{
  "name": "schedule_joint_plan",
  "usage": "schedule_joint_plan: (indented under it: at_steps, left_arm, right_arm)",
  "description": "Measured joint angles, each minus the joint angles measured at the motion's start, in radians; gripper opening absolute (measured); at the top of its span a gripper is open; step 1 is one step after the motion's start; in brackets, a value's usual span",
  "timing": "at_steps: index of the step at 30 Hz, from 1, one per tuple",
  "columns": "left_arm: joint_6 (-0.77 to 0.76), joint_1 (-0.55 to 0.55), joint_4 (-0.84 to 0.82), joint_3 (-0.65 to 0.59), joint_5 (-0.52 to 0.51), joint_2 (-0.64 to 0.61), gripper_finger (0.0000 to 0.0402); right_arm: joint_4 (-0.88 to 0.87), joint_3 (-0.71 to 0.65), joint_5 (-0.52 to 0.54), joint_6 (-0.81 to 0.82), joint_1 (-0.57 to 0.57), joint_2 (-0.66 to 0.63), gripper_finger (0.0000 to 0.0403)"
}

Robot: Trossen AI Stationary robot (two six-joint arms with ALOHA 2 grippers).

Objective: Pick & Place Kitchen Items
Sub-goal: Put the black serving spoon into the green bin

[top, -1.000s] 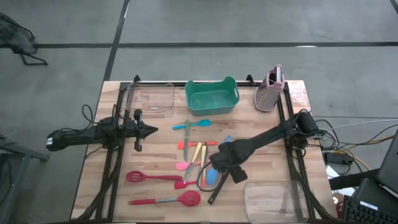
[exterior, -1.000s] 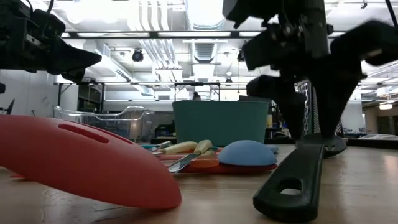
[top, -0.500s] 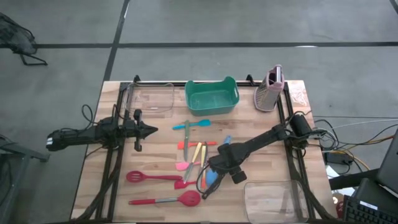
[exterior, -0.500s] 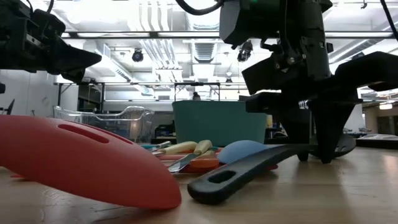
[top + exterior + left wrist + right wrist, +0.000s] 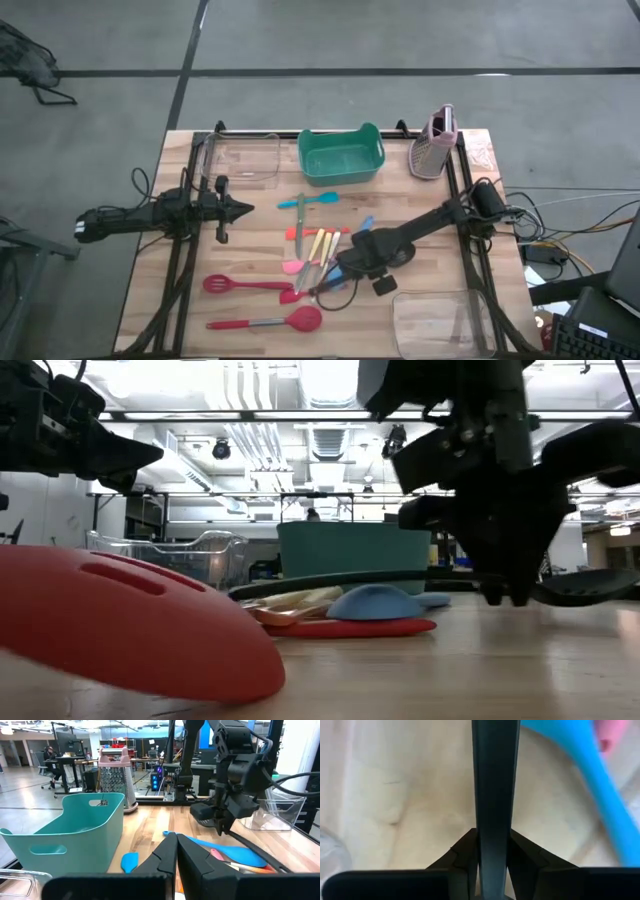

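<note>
Now right gripper clamps black slotted spoon mid-handle, near table centre, right of utensil cluster. I judge grip firm; I lift straight up, keeping handle clear of blue spatula. Left gripper shut, parked far left.

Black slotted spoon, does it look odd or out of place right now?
No. The black slotted spoon is not lifted yet, pinched by its handle in the right gripper, lying partly over the pile of utensils. Nothing looks spilled or damaged.
</note>
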Motion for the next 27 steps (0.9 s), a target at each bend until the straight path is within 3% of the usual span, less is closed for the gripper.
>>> schedule_joint_plan:
  at_steps: [10, 18, 27]
  left_arm:
    - [0.0, 0.0, 0.0, 0.0, 0.0, 0.0, 0.0019]
    - [0.0, 0.0, 0.007, 0.0, 0.0, 0.0, 0.0019]
    - [0.0, 0.0, 0.012, 0.0, -0.001, 0.0, 0.0019]
  right_arm:
    - [-0.045, 0.023, 0.015, 0.018, 0.002, -0.091, 0.007]
    - [-0.081, 0.066, 0.261, -0.018, -0.02, -0.17, 0.0092]
    - [-0.053, 0.105, 0.49, -0.091, -0.164, -0.251, 0.0072]
